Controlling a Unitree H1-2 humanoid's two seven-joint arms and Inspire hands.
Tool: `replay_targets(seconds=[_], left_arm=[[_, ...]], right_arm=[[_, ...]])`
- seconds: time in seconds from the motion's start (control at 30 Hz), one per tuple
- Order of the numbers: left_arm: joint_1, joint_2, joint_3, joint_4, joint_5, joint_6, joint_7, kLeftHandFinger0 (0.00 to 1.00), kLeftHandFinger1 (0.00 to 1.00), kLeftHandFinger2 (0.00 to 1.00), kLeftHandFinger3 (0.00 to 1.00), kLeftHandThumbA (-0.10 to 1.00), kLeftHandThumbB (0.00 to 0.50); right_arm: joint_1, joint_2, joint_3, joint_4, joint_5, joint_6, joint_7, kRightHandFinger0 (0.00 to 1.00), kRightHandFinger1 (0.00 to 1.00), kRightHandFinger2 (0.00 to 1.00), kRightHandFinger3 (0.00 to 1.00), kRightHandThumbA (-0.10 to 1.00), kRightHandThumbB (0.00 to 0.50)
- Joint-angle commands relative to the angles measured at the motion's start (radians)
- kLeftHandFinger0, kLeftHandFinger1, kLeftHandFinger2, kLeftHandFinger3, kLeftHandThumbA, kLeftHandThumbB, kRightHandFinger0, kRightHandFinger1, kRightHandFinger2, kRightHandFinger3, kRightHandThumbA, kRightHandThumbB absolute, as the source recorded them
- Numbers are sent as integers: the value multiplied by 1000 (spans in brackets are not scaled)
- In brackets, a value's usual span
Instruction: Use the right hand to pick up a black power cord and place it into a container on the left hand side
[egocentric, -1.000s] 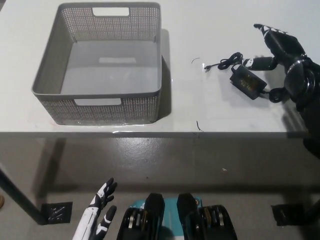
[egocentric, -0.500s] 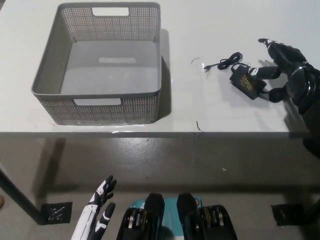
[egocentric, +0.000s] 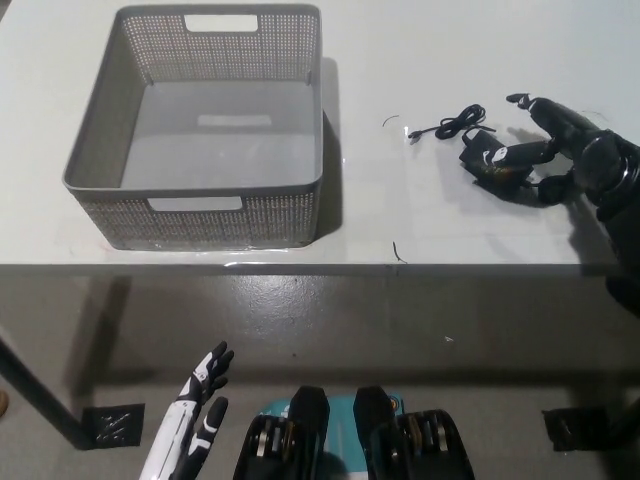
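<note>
Head view shows the black right hand (egocentric: 560, 150) hovering open over the black power cord's brick (egocentric: 487, 158) on the white table (egocentric: 400, 200), right of the grey perforated basket (egocentric: 205, 130), while the white left hand (egocentric: 195, 420) hangs open below.

The basket (egocentric: 200, 215) is made of grey matt plastic, with perforated walls and a smooth bottom. The counter (egocentric: 420, 220) is seen as white, smooth and slightly glossy. The cord (egocentric: 447, 125) and its adapter (egocentric: 487, 158) look like black matt plastic.
</note>
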Motion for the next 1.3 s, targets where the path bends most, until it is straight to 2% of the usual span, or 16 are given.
replay_targets(seconds=[0.0, 0.23, 0.43, 0.5, 0.57, 0.7, 0.77, 0.87, 1.0, 1.13, 1.17, 1.2, 1.23, 1.27], left_arm=[[-13, 4, 8, -22, 2, -22, 8, 1000, 1000, 1000, 1000, 969, 20], [-31, 4, 11, -23, 5, -12, 9, 1000, 1000, 1000, 1000, 973, 27], [-33, 5, 13, -16, 10, -20, 13, 1000, 1000, 1000, 1000, 989, 59], [-36, 5, 14, -12, 8, -28, 14, 1000, 1000, 1000, 1000, 989, 60], [-38, 7, 14, -11, 6, -36, 13, 1000, 1000, 1000, 1000, 974, 40], [-50, 9, 17, -8, 4, -27, 12, 1000, 1000, 1000, 1000, 1000, 72], [-55, 9, 17, -8, -3, -27, 8, 1000, 1000, 1000, 1000, 1000, 63], [-62, 7, 18, -8, -1, -26, 10, 1000, 1000, 1000, 1000, 987, 59], [-61, 5, 18, -9, 0, -25, 12, 1000, 1000, 1000, 1000, 963, 42], [-61, 6, 18, -12, -4, -23, 10, 1000, 1000, 1000, 1000, 954, 46], [-72, 7, 20, -10, -1, -23, 11, 1000, 1000, 1000, 1000, 959, 45], [-78, 7, 20, -9, 0, -23, 12, 1000, 1000, 1000, 1000, 961, 44], [-79, 7, 20, -7, 0, -25, 12, 1000, 1000, 1000, 1000, 960, 43], [-81, 7, 20, -5, 0, -28, 12, 1000, 1000, 1000, 1000, 960, 43]], right_arm=[[-84, -3, -3, 14, 30, -34, 43, 1000, 1000, 1000, 1000, 887, 500], [-120, 11, 6, 111, 32, -56, 45, 1000, 1000, 1000, 1000, 775, 500], [-120, 26, 28, 178, 13, -76, 12, 1000, 1000, 1000, 1000, 785, 500], [-118, 34, 38, 207, 8, -84, -5, 1000, 1000, 1000, 1000, 781, 500], [-112, 43, 40, 235, 15, -85, -11, 1000, 1000, 1000, 1000, 741, 500], [-94, 57, 59, 263, 4, -85, -28, 1000, 1000, 1000, 1000, 788, 500], [-89, 62, 60, 273, 9, -83, -24, 1000, 1000, 1000, 1000, 789, 500], [-77, 71, 51, 283, 22, -83, -27, 1000, 1000, 1000, 1000, 729, 500], [-63, 77, 55, 292, 20, -84, -25, 1000, 1000, 1000, 1000, 743, 500], [-43, 86, 51, 295, 20, -92, -97, 1000, 1000, 1000, 1000, 690, 500], [-47, 88, 47, 293, 19, -96, -153, 1000, 1000, 1000, 1000, 513, 458], [-43, 87, 49, 290, 12, -113, -230, 854, 921, 958, 1000, 317, 312], [-36, 87, 56, 287, -2, -131, -310, 357, 461, 598, 673, -17, 245], [-31, 87, 61, 287, -10, -139, -365, 154, 337, 536, 593, -83, 226]])
